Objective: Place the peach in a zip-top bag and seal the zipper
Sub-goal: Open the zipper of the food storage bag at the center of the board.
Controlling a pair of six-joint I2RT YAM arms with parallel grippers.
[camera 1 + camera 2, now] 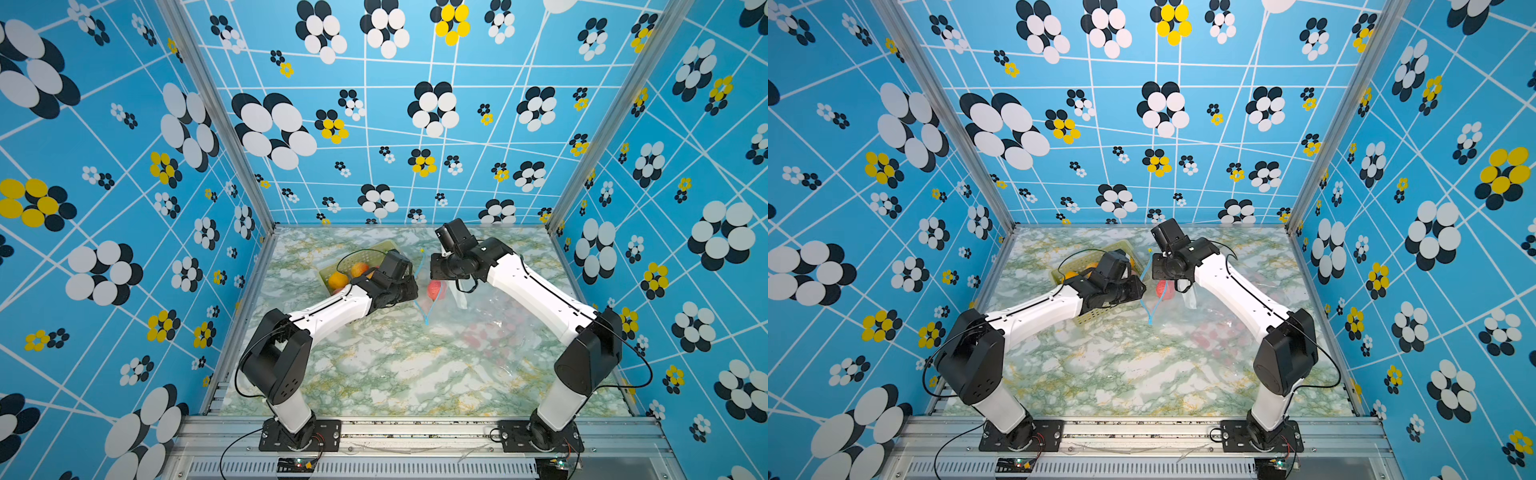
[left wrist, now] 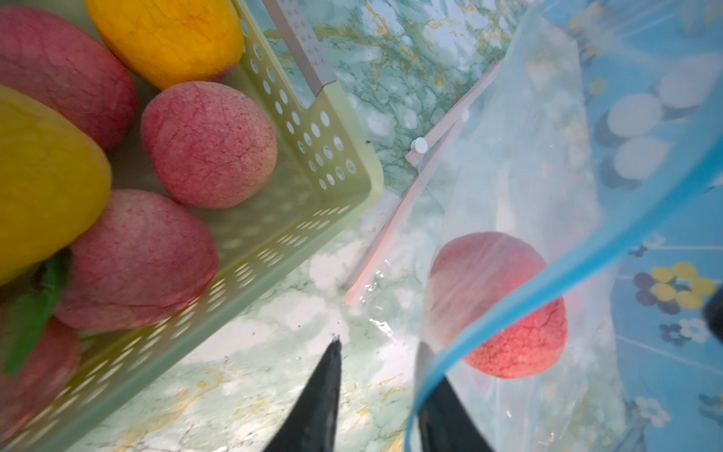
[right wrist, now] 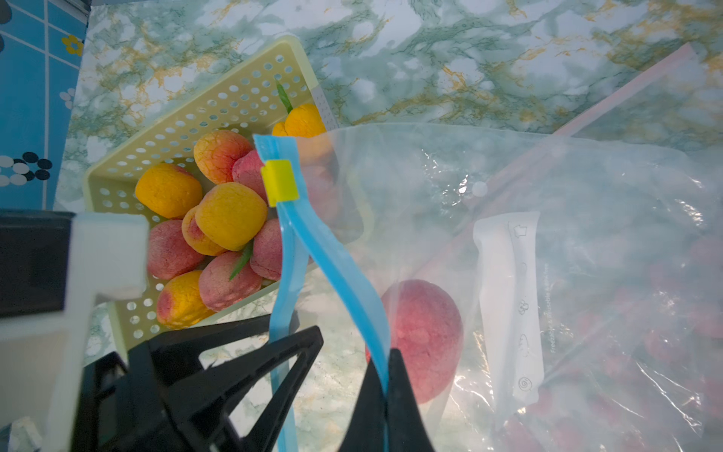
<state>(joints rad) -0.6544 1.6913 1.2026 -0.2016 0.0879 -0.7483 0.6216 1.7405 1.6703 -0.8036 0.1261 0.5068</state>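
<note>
Two grippers at zip-top bag (image 3: 587, 235): right gripper (image 3: 387, 360) clamped on zipper strip (image 3: 332, 254), left gripper (image 2: 381, 344) slightly parted. Risks strip slipping free, spilling peach (image 3: 422, 336).

Only one bit of print turns up: on the zip-top bag (image 3: 610, 219), a fine grey line (image 3: 548, 309) beside the white write-on panel (image 3: 504, 274) reads "Freezable & reusable", its tail too small to read. The panel itself carries tiny outline icons (image 3: 523, 381), no words.

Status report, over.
Right tool shut on blue zipper strip. Left tool open beside it. Peach inside bag, mouth unsealed. Basket close beside left arm.
</note>
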